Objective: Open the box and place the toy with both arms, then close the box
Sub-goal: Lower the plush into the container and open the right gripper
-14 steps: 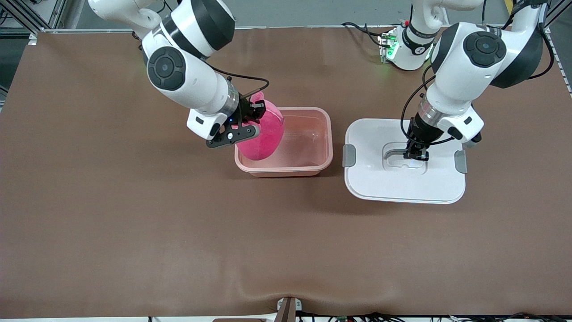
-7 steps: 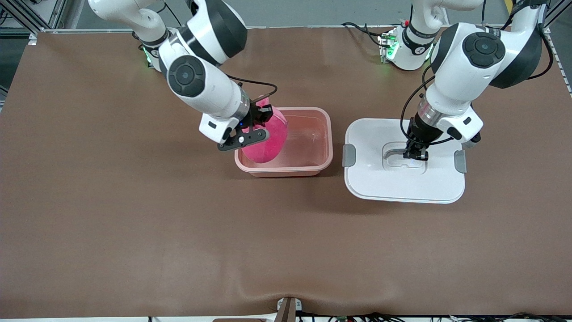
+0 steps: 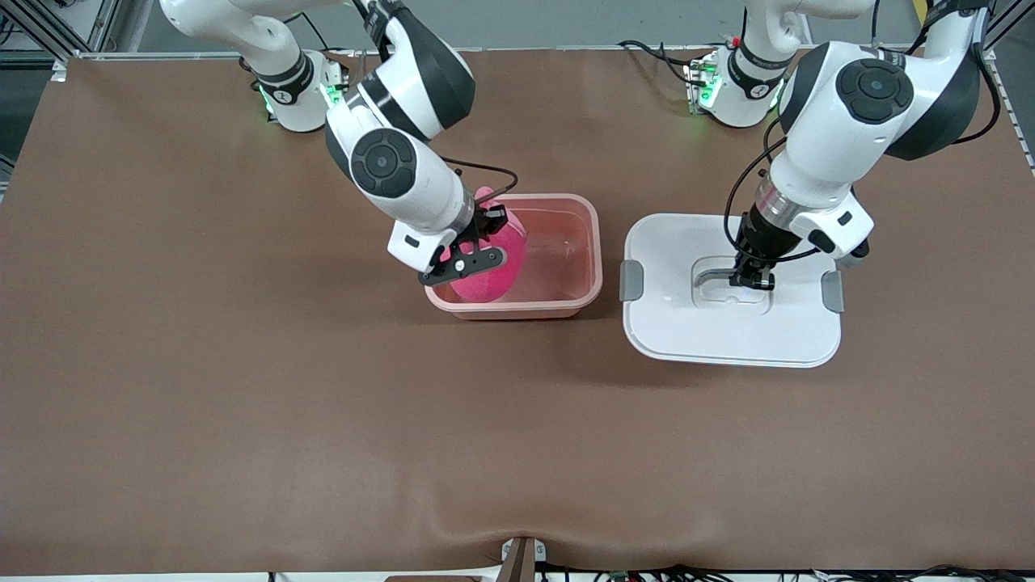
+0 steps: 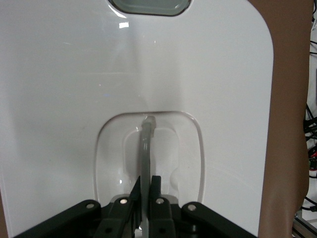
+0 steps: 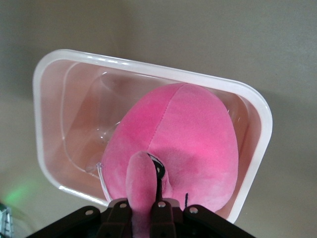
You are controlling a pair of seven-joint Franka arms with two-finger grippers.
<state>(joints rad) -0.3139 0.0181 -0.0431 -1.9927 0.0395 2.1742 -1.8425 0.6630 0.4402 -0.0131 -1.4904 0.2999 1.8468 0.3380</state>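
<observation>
The pale pink tub (image 3: 584,242) stands open on the brown table. My right gripper (image 3: 485,222) is shut on a flap of the hot-pink plush toy (image 3: 493,271) and holds it up above the tub, at the end toward the right arm; the right wrist view shows the toy (image 5: 183,144) over the tub's opening (image 5: 148,69). The white lid (image 3: 687,323) is held well above the table beside the tub, toward the left arm's end. My left gripper (image 3: 752,280) is shut on the lid's grey handle (image 4: 146,148) in its recess.
The lid's two grey clips (image 3: 631,280) sit at its short ends. The arm bases stand along the table's edge farthest from the front camera. A wide stretch of brown mat (image 3: 404,444) lies nearer the front camera.
My right arm has carried the toy toward the left arm's end and lower, still above the tub. The left arm and lid have not moved.
</observation>
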